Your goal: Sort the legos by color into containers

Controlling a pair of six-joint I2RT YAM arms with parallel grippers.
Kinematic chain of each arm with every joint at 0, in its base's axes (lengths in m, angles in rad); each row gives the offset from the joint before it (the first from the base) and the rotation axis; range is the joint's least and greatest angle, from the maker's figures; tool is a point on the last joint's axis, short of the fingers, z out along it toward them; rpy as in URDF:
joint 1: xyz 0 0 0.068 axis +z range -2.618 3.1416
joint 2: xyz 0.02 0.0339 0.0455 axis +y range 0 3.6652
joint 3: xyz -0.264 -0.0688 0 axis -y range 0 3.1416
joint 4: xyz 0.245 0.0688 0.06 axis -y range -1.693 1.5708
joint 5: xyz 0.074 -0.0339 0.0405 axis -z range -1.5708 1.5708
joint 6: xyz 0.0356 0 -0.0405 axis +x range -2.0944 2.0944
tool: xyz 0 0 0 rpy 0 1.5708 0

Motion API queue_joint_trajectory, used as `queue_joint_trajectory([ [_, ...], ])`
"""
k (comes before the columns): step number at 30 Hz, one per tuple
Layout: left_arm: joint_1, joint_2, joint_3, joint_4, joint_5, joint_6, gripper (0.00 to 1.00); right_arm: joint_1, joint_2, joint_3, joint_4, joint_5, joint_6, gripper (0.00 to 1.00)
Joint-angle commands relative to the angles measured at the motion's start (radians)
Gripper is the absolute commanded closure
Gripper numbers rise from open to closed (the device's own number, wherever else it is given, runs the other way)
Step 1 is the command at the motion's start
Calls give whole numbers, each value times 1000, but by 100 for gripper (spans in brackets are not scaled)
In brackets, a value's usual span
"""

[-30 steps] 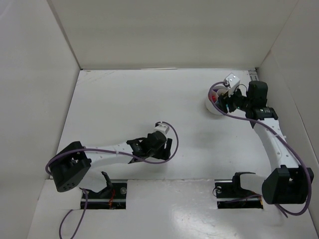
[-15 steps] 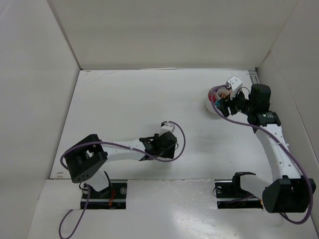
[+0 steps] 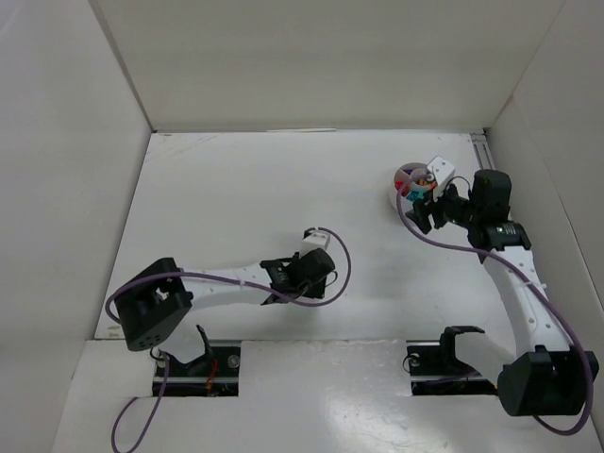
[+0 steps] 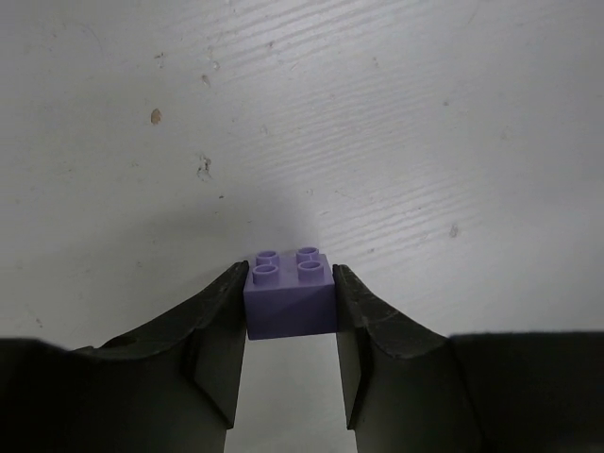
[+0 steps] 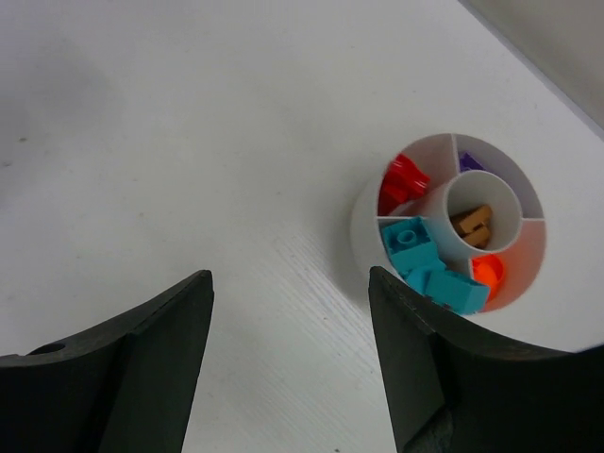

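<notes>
Purple brick (image 4: 289,307) sits studs-up on the table (image 4: 377,113), mid-table and well apart from the dish (image 5: 363,226), which stands at the far right. Left gripper (image 4: 290,283) is down low over it with one finger pressed on each side face, so it is clamped on the brick. The brick looks not yet lifted, its base still on the surface. Squeezing the flat sides is probably meant to keep the brick from twisting on pickup

Right gripper (image 5: 288,276) hangs just beside the dish with its jaws spread wide and nothing between them. The dish already holds red bricks (image 5: 401,181), teal bricks (image 5: 429,269) and an orange brick (image 5: 487,272), each colour in its own wedge. A tan piece (image 5: 472,225) lies in the hub, and something purple shows in the far wedge, likely where this brick goes

Versus a second ago in the top view: right gripper was at the dish's edge and hid part of it, now it has shifted slightly toward the near side and still hides part of it. Left arm's elbow has swung and its wrist has edged slightly right, still low on the same spot
</notes>
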Motion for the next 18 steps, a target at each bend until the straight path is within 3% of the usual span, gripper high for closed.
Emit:
queue_joint_trajectory([
  [1, 20, -138, 41, 11, 13, 61, 76, 42, -75, -54, 68, -177, -42, 28],
  [7, 209, -391, 26, 242, 259, 63, 79, 298, -241, -200, 292, -165, -63, 27],
  [12, 385, -500, -30, 483, 711, 26, 79, 484, -298, -260, 503, -130, -77, 23],
  [18, 394, -493, -21, 620, 978, -46, 79, 703, -275, -260, 649, -22, -100, 23],
])
